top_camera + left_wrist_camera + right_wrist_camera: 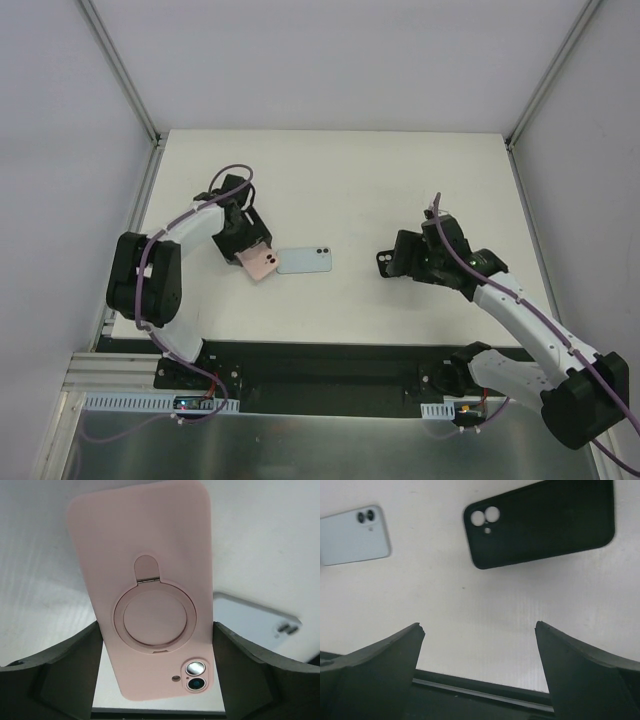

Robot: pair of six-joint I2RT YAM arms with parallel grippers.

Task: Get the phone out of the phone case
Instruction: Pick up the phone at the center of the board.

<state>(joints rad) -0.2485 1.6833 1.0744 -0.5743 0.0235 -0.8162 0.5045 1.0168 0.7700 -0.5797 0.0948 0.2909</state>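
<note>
A robot's left gripper (157,625) is clamped on a pink phone case (145,555) at the left of the white table (400,180).

The smooth, matte case has rounded corners and turns its back to the wrist camera. A circular ring stand with a small tab sits at its centre, and two glassy lenses fill the camera cutout. The dark fingers (75,665) press on both long edges. Just beside it a pale blue phone (305,261) lies flat and bare, back up. The right gripper (479,626) hangs over the table with its jaws wide apart, near an empty matte black case (540,522) whose round lens holes show the table through them.
</note>
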